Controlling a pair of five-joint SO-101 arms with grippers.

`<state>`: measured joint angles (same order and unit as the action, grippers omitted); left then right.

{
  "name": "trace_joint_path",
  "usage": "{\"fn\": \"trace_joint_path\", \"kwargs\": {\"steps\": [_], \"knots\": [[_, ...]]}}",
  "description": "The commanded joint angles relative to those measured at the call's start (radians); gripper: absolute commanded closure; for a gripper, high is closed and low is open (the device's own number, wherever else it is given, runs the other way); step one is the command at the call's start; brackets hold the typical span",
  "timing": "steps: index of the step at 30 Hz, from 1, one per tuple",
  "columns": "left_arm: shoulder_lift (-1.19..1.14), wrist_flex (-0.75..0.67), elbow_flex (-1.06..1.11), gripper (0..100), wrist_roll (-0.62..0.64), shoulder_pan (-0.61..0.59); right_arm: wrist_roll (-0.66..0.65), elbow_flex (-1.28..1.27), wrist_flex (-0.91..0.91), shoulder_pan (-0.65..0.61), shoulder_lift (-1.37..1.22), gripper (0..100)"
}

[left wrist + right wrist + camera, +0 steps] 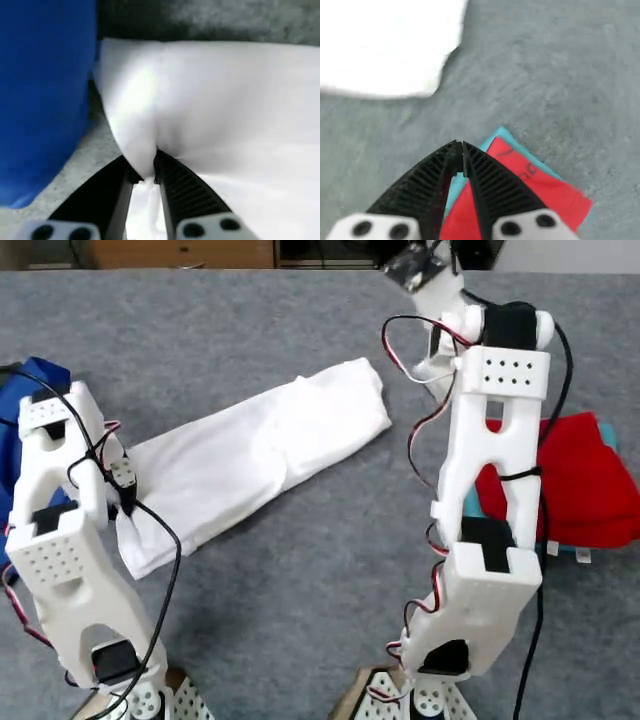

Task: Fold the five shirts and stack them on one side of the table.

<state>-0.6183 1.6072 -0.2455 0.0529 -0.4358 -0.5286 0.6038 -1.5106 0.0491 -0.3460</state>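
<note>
Red shirt (585, 480) and teal shirt (492, 137) lie stacked at the tabletop's (300, 620) right edge. Left end effector (152, 172) pinches the half-folded white shirt (260, 455); right end effector (460, 147) is closed, empty. Blue shirt (25, 390) looks unfolded.

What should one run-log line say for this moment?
left gripper: shut on white shirt | right gripper: shut, empty, near red shirt

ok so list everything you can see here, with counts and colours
white shirt: 1, white, folded lengthwise, diagonal across the table's middle
blue shirt: 1, blue, table's left edge
red shirt: 1, red, folded, right side, on the teal shirt
teal shirt: 1, teal, under the red shirt
table: 1, grey covering
left gripper: 1, black, shut on the white shirt's near end
right gripper: 1, black, shut, empty, above the table by the red shirt
</note>
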Motion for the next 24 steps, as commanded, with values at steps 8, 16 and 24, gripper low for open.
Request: {"fn": "trace_joint_path", "kwargs": {"steps": [8,16,24], "knots": [[0.133,0.153,-0.345,98,0.005,0.1,0.381,-0.481,0.709,0.025,-0.022,99.3],[0.245,0.15,-0.388,98,0.025,0.33,0.427,-0.664,0.987,0.025,-0.022,99.3],[0.243,0.037,-0.568,98,0.187,0.562,0.419,-0.662,0.991,0.028,-0.024,99.3]]}}
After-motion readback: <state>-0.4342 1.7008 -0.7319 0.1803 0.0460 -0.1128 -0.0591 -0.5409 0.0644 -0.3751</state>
